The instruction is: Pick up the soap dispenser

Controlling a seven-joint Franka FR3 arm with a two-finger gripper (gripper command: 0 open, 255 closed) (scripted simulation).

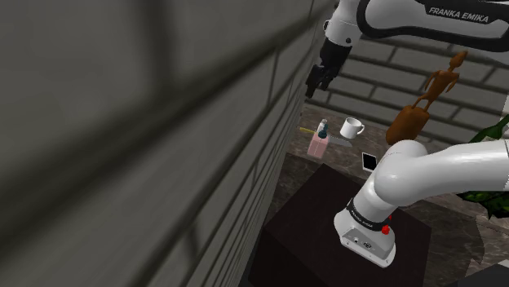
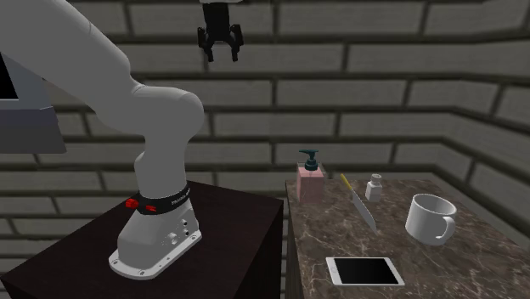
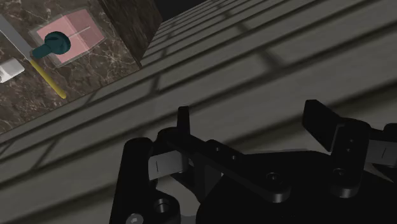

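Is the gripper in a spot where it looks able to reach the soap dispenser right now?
Probably yes. The gripper hangs open high up, off to one side of the soap dispenser, and nothing stands over its pump. The knife lies beside it, apart. The wall close behind may crowd the approach.

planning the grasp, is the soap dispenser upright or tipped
Upright: the soap dispenser stands on its base, pump on top.

The words "FRANKA EMIKA" are read in white capitals on the dark stripe of the white arm link (image 1: 440,16) at the far right of the shoulder view; small white lettering is seen on the black band (image 1: 365,214) above the arm's foot, too small to be read. No other text is made out.
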